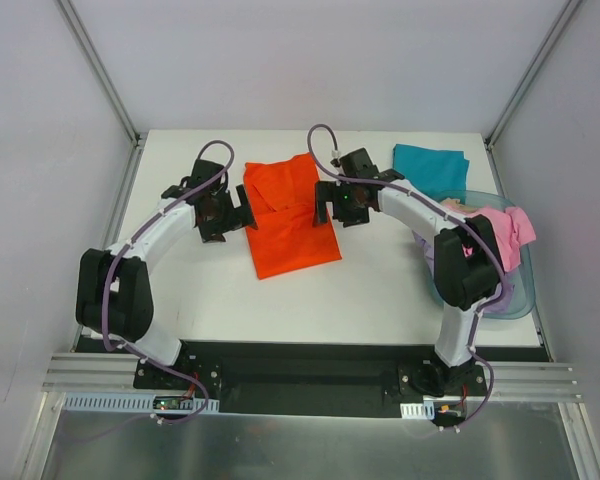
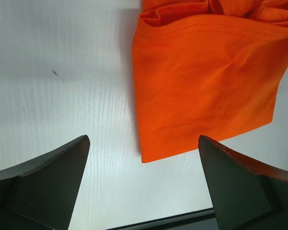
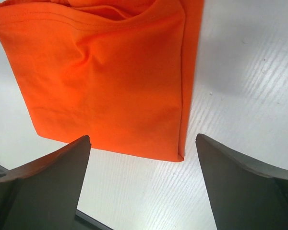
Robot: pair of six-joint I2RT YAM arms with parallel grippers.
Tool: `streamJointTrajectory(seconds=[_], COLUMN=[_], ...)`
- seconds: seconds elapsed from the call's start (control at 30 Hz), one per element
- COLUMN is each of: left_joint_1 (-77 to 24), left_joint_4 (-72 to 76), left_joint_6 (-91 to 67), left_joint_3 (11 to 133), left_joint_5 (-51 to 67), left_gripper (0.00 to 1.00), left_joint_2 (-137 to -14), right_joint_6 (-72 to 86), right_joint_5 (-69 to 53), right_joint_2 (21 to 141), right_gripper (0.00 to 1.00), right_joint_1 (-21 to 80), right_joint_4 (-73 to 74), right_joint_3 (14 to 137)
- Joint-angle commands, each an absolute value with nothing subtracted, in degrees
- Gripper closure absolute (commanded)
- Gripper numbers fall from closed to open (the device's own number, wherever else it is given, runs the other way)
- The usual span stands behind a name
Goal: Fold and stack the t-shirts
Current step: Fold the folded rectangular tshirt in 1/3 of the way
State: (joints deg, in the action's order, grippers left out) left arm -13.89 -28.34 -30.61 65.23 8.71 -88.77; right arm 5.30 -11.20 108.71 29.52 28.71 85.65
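An orange-red t-shirt (image 1: pixel 288 215) lies folded into a long rectangle in the middle of the table. My left gripper (image 1: pixel 238 218) hovers at its left edge and my right gripper (image 1: pixel 332 208) at its right edge. Both are open and hold nothing. The left wrist view has the shirt (image 2: pixel 206 81) ahead of the spread gripper (image 2: pixel 143 139), its near corner between the fingers. The right wrist view shows the shirt (image 3: pixel 105 81) beyond the open gripper (image 3: pixel 142 137). A teal t-shirt (image 1: pixel 430 168) lies folded at the back right. A pink t-shirt (image 1: pixel 507 232) hangs over the tub's rim, with lavender cloth (image 1: pixel 427 252) beside it.
A translucent blue tub (image 1: pixel 520 290) stands at the table's right edge, partly behind my right arm. The white table (image 1: pixel 380 300) has bare surface in front of the orange-red shirt. Walls and metal frame posts close in the left, right and back sides.
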Motion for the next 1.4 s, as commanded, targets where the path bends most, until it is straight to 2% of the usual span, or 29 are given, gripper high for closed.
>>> streamJointTrajectory(seconds=[0.0, 0.07, 0.23, 0.4, 0.6, 0.7, 0.73, 0.9, 1.0, 1.1, 1.27, 1.37], left_joint_1=[-13.89, -13.62, -13.27, -13.01, -11.87, -11.43, -11.34, -11.07, -11.07, -11.07, -11.07, -11.07], left_joint_4=[-26.46, -26.19, -26.19, -26.19, -26.28, -26.19, -26.19, -26.19, -26.19, -26.19, -26.1, -26.19], left_joint_6=[-30.32, -30.15, -29.62, -29.36, -28.92, -28.57, -28.48, -28.48, -28.04, -27.95, -28.04, -27.51], left_joint_3=[67.23, 68.99, 73.11, 76.28, 80.59, 82.52, 82.79, 84.63, 85.86, 86.92, 86.4, 84.73], left_joint_5=[8.35, 9.4, 8.53, 8.26, 8.61, 9.31, 9.75, 10.37, 11.07, 12.65, 13.89, 13.8], left_gripper=[0.07, 0.1, 0.31, 0.43, 0.51, 0.58, 0.59, 0.61, 0.62, 0.64, 0.65, 0.58], left_joint_2=[-91.13, -94.21, -100.97, -105.2, -110.47, -112.93, -113.37, -115.75, -117.24, -118.73, -119.0, -116.99], right_joint_6=[2.11, 1.93, 0.71, -1.05, -0.7, -0.09, -0.09, 2.29, 2.46, 2.99, 4.91, 4.75], right_joint_5=[-14.33, -13.1, -7.4, -3.08, -3.87, -4.39, -5.18, -6.06, -6.68, -7.73, -10.98, -9.85], right_joint_2=[110.03, 112.32, 116.8, 124.35, 130.51, 132.53, 132.89, 134.21, 134.56, 134.21, 130.36, 127.71], right_gripper=[0.07, 0.07, 0.07, 0.1, 0.19, 0.3, 0.38, 0.55, 0.72, 0.81, 0.85, 0.77], right_joint_1=[29.88, 29.8, 29.71, 29.36, 28.65, 28.21, 27.86, 26.98, 26.63, 26.54, 26.72, 26.81], right_joint_4=[26.8, 28.03, 29.61, 31.9, 32.52, 32.43, 32.43, 32.08, 31.99, 31.38, 28.75, 27.42], right_joint_3=[89.29, 90.61, 95.97, 104.57, 112.14, 113.46, 113.64, 113.12, 112.59, 110.84, 104.25, 100.2])
